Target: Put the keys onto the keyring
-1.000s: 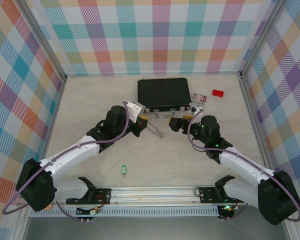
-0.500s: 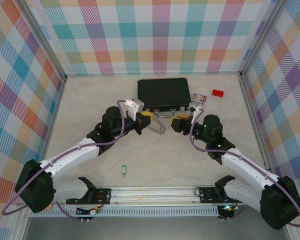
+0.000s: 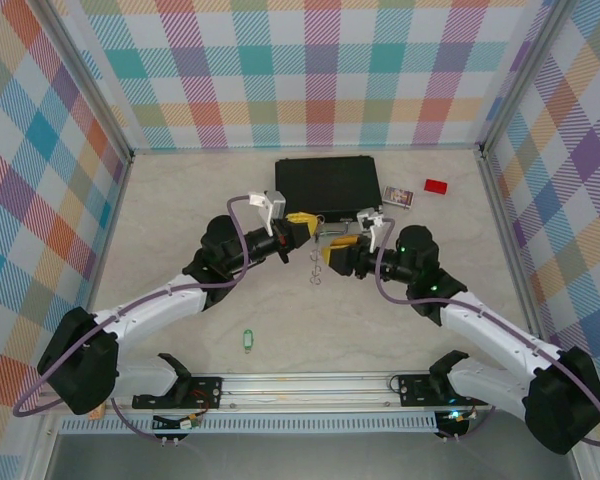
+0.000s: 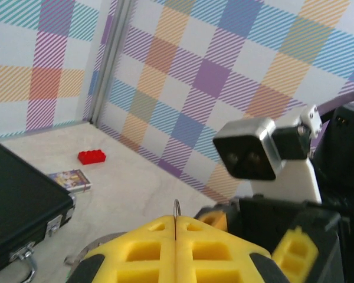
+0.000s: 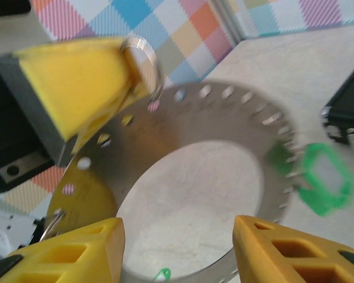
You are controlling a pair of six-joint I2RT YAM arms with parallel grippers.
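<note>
The left gripper [image 4: 176, 239] is pinching the keyring [image 5: 224, 112] by its rim between closed pads while the right gripper [image 5: 177, 253] is holding its fingers half open on either side of it, so a twist is risking the hoop slipping and the green-tagged key [image 5: 321, 177] at its edge dropping off.

Bright, even, diffuse light; the pale surface [image 3: 180, 230] carries only faint soft shadows beneath the arms [image 3: 160, 300]. The overhead view is sharp. In the left wrist view the near left claw [image 4: 176, 250] is soft. The right wrist view is smeared: ring [image 5: 224, 112] and green key [image 5: 311, 197] blur.
</note>
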